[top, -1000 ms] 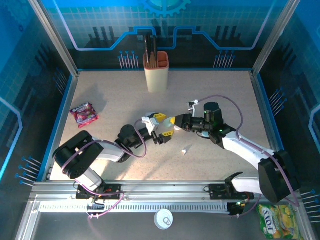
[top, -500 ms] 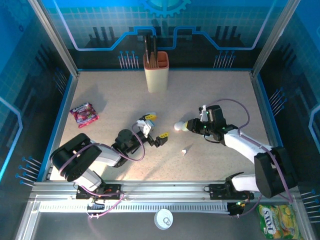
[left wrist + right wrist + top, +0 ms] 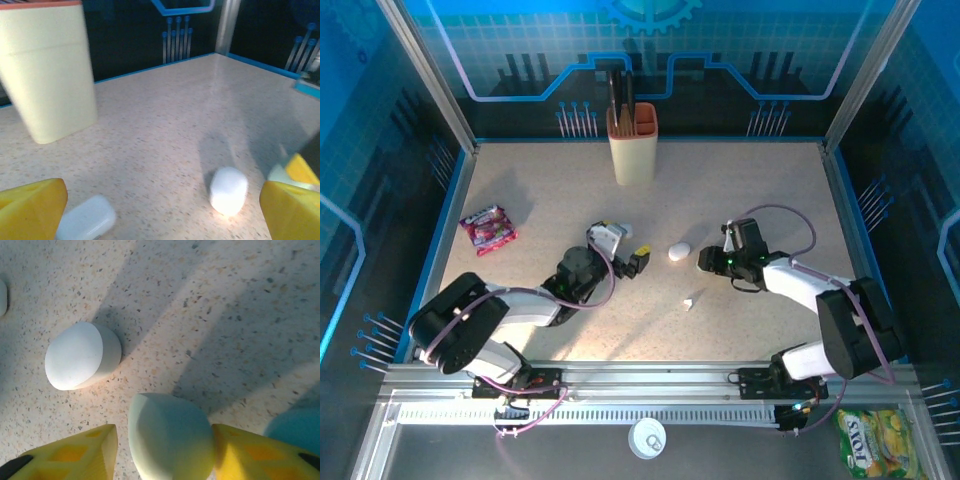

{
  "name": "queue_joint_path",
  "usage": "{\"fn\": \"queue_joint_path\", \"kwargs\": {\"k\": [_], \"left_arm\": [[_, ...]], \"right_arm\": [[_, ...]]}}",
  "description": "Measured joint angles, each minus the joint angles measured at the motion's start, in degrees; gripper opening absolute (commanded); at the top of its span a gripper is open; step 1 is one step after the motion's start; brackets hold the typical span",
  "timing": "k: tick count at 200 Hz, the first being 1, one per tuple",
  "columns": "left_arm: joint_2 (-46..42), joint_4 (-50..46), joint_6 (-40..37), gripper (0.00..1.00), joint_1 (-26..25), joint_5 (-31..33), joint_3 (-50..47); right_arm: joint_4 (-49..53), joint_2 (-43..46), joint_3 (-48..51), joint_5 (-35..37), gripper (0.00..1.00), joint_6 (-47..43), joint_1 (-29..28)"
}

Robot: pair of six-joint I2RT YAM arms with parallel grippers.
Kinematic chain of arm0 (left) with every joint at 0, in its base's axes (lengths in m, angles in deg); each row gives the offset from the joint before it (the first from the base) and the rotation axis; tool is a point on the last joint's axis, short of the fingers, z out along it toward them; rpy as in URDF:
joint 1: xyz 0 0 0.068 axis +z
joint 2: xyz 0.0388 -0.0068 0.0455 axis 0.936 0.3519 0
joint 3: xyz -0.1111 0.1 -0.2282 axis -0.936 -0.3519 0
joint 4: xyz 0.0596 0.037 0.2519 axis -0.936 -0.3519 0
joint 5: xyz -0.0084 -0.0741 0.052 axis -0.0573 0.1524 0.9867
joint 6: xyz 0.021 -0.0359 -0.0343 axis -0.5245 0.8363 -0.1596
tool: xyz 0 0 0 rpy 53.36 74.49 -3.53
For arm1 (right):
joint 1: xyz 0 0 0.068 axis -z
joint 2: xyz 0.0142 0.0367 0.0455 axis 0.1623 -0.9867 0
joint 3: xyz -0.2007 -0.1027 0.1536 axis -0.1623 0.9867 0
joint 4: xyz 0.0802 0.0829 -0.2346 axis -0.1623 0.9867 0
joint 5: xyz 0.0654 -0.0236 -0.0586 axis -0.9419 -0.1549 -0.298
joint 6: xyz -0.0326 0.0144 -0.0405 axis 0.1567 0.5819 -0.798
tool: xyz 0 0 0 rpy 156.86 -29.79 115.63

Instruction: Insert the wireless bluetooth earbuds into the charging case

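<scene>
A white rounded charging case [image 3: 678, 251] [image 3: 82, 355] [image 3: 228, 190] lies on the table between both arms. My right gripper [image 3: 705, 262] [image 3: 162, 450] is just right of it. A pale green rounded case [image 3: 170, 437] sits between its yellow fingers, against the right finger with a gap to the left one. My left gripper [image 3: 625, 245] [image 3: 160, 215] stands wide open left of the white case, holding nothing. A second whitish case [image 3: 85, 220] lies by its left finger. One tiny whitish earbud [image 3: 689, 302] lies alone nearer the front.
A cream holder [image 3: 633, 140] [image 3: 47, 70] with dark knives stands at the back centre. A pink candy packet [image 3: 488, 228] lies at the left. A teal object [image 3: 295, 427] sits right of my right fingers. A yellow bag [image 3: 868, 440] lies off the table's front right.
My right gripper has drawn back to the right and its jaws have parted, leaving the white case on the table. My left gripper opened wide, pulled back and turned.
</scene>
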Motion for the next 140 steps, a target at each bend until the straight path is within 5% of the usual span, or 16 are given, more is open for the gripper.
{"fn": "queue_joint_path", "kwargs": {"k": [37,54,80,140], "left_arm": [[-1.05,-23.43,3.21,0.99,7.21,-1.42,10.91],[-1.03,-33.29,3.98,0.90,10.43,-4.00,15.06],[0.52,-45.70,2.89,0.98,13.88,-8.81,22.01],[11.47,-68.26,-15.61,0.99,14.29,-10.78,39.23]], "right_arm": [[2.36,7.13,-0.55,1.22,0.72,-3.89,-0.20],[3.19,9.20,-1.33,1.18,0.73,-5.53,-1.03],[3.41,12.02,-1.64,0.92,0.74,-7.41,-2.93],[3.43,13.09,-1.64,-0.61,0.74,-8.72,-4.33]]}}
